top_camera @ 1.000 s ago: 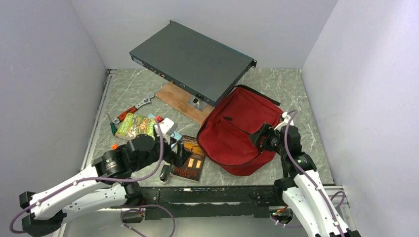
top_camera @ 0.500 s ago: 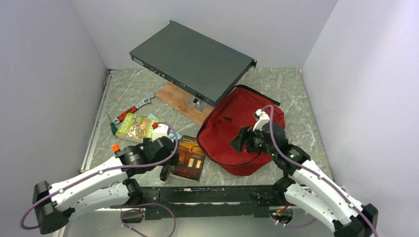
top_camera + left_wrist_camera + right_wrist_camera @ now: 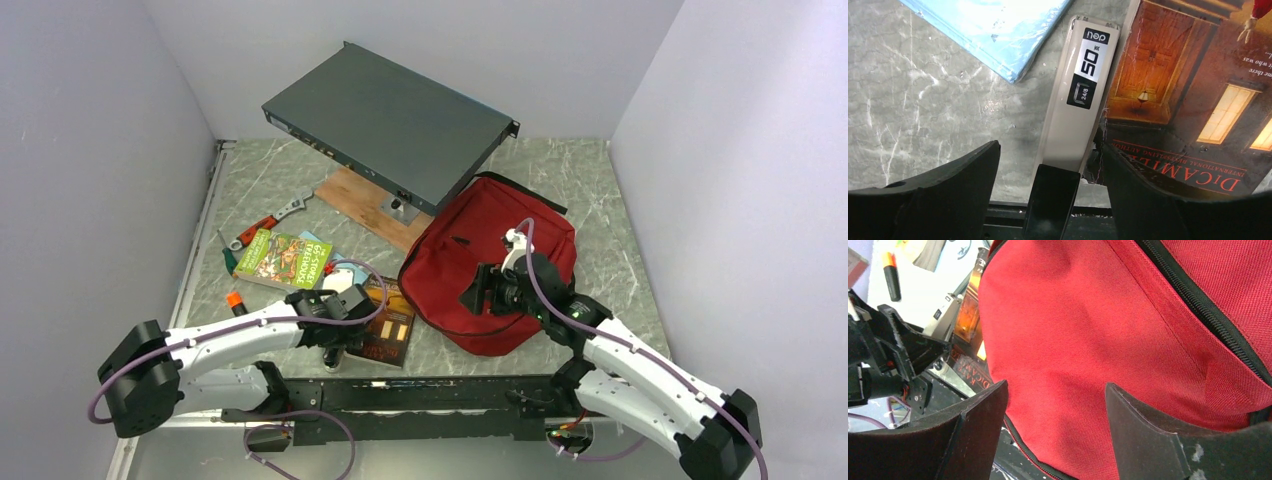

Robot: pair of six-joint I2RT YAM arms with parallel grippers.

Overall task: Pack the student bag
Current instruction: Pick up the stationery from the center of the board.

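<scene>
Spread fingers [image 3: 973, 435] of the right gripper [image 3: 1055, 387] stand wide apart close over the student bag [image 3: 490, 250], with red cloth filling the gap between them; whether they touch it cannot be told. The right arm [image 3: 640, 370] rises from its base at the near edge, bends at the elbow and reaches leftward and away, its wrist over the near half of the bag.

The left arm [image 3: 230, 335] lies low and long, stretched rightward along the near edge. The left gripper [image 3: 1048, 150] points down at the near edge, its fingers [image 3: 948, 200] also parted, one on either side of a beige stapler [image 3: 1078, 105] and pinching nothing.

The bag lies on the right half of the tabletop [image 3: 600, 190], between the middle and the near edge. It is red woven fabric, soft and slumped, with a black zipper line curving across its face and another along its near rim. A black webbing strap shows at its far end, which lies just beside the near corner of a dark grey metal box [image 3: 390, 120].

A dark novel [image 3: 1193, 85] with lit orange windows on its cover lies just left of the bag. The stapler lies against the novel's left edge, its black end toward the near edge. A pale blue notebook [image 3: 993, 25] lies just beyond the stapler.
</scene>
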